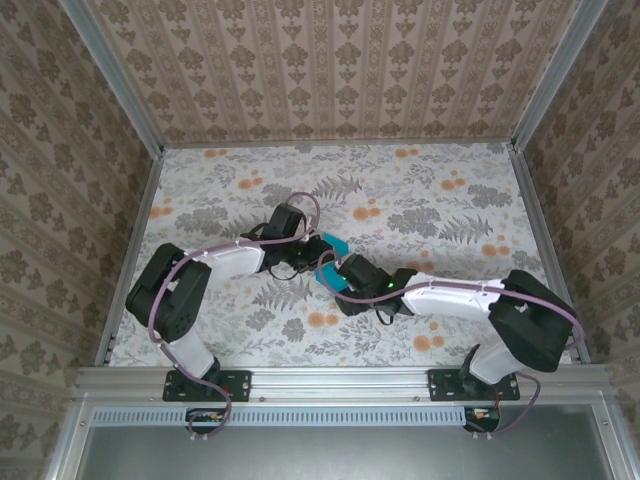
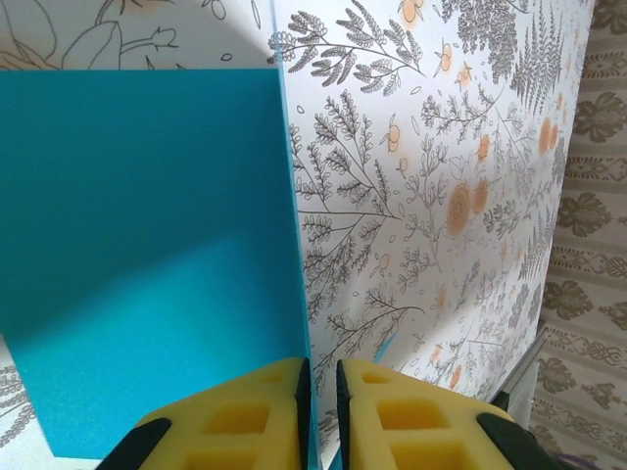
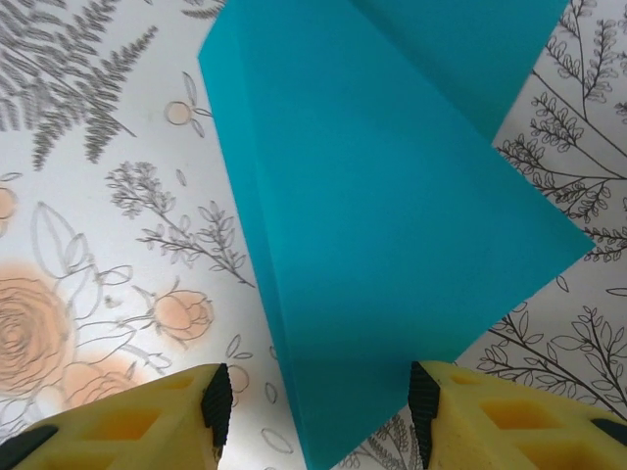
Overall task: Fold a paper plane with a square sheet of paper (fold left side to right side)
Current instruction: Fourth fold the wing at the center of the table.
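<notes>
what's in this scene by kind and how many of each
turquoise-blue sheet of paper: 1
robot arms: 2 (left arm, right arm)
floral table: 1
total: 4

Beyond the paper (image 1: 326, 275) we see free desk (image 1: 450, 195); beside it the left arm (image 1: 215, 262) and right arm (image 1: 450, 295) block.
</notes>
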Robot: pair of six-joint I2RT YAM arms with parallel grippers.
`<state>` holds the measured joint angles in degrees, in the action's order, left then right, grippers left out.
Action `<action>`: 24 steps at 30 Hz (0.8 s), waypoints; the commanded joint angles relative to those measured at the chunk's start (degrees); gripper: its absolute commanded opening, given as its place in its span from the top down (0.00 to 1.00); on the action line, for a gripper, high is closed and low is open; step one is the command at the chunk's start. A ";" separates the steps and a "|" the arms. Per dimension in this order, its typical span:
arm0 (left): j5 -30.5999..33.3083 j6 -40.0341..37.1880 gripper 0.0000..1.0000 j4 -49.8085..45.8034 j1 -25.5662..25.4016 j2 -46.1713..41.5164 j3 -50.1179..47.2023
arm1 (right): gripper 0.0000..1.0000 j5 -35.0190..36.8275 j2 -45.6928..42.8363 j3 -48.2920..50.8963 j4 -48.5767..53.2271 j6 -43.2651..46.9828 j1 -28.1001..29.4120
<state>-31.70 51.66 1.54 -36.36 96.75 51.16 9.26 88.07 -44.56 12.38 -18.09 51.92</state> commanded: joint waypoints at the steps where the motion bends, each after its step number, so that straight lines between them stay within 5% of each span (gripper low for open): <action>1: -0.20 0.02 0.82 -2.13 -0.20 -1.04 1.83 | 0.49 2.97 2.23 -2.96 -1.55 0.76 0.30; 13: 0.42 -0.77 0.78 -4.22 -0.07 -1.45 2.56 | 0.69 3.56 5.36 -4.74 -0.73 2.30 0.36; 20: 1.02 -1.90 0.60 -6.28 0.98 -3.83 2.57 | 0.87 1.77 5.68 -4.53 -0.32 1.67 0.39; 24: 2.47 -3.46 0.49 -9.87 2.18 -6.88 1.92 | 0.90 -1.02 5.53 -4.82 -0.08 0.53 0.00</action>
<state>-30.33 50.13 -4.78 -35.09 93.56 52.27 10.61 93.10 -48.31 11.79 -16.67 51.92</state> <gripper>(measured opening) 0.503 0.106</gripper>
